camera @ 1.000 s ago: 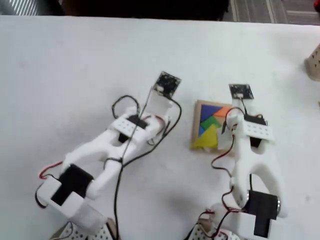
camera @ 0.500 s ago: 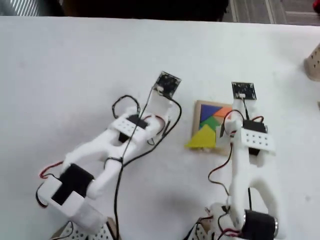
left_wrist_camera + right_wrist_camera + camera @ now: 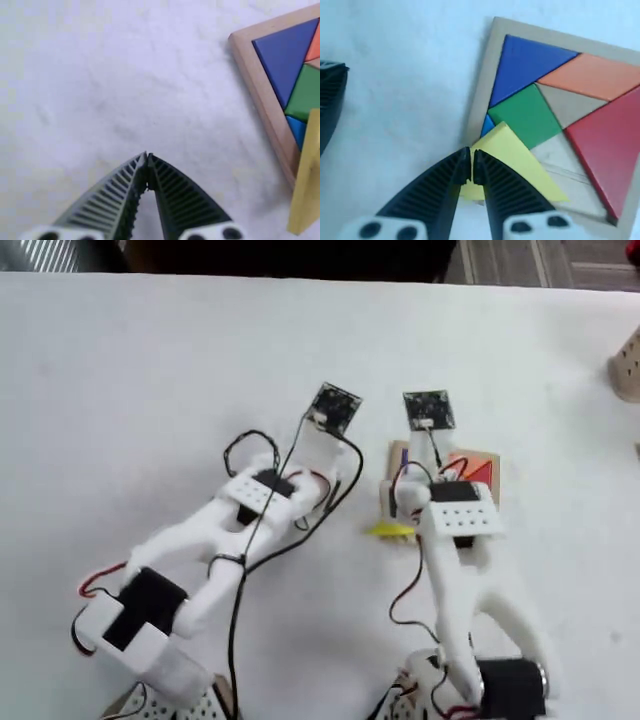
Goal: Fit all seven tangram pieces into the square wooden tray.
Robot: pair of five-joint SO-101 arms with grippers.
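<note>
Though the tray (image 3: 482,85) holds coloured pieces (image 3: 535,57), the yellow triangle (image 3: 512,160) overhangs.

Right gripper (image 3: 471,162) swung left across the tray (image 3: 486,90).

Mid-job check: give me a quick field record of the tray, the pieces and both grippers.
tray: tray on the table
lying flat inside: blue triangle, orange piece, green piece, red triangle
not seated: yellow triangle, lying across the tray's rim
left gripper: shut, over bare table beside the tray
right gripper: shut, tips at the yellow triangle's corner
</note>
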